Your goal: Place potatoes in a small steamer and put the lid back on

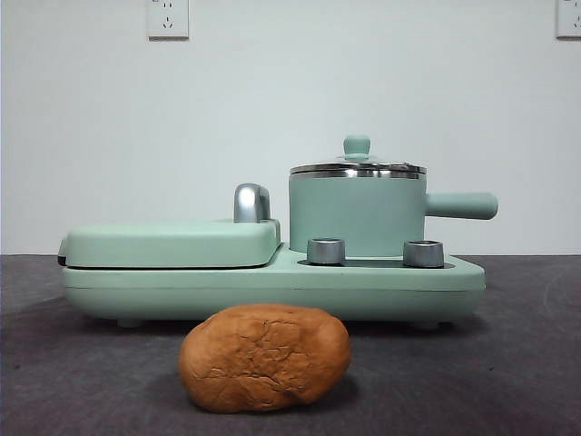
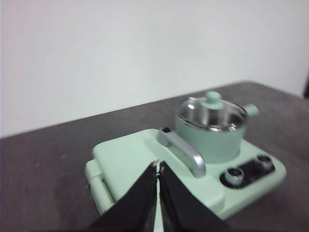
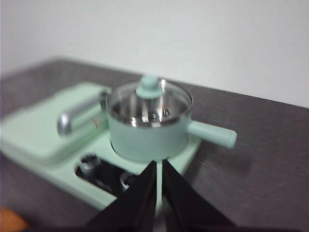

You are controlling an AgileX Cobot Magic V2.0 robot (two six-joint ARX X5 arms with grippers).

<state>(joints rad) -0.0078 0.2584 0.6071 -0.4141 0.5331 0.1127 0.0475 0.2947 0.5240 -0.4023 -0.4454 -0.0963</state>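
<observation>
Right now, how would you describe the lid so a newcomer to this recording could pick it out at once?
Start at the mint-green cooking appliance across the dark table. On its side with the two steel dials stands the small steamer, a green pot with a straight side handle. The lid sits on it: round glass, steel rim, small green knob, unlike the flat green griddle cover beside it.

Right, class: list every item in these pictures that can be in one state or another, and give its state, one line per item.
lid: on the small steamer, closed.
small steamer: upright on the green cooker base, covered.
griddle cover: shut flat.
bread roll: on the table in front of the base, not in the steamer.
left gripper: jaws shut, holding nothing.
right gripper: jaws shut, holding nothing.
</observation>
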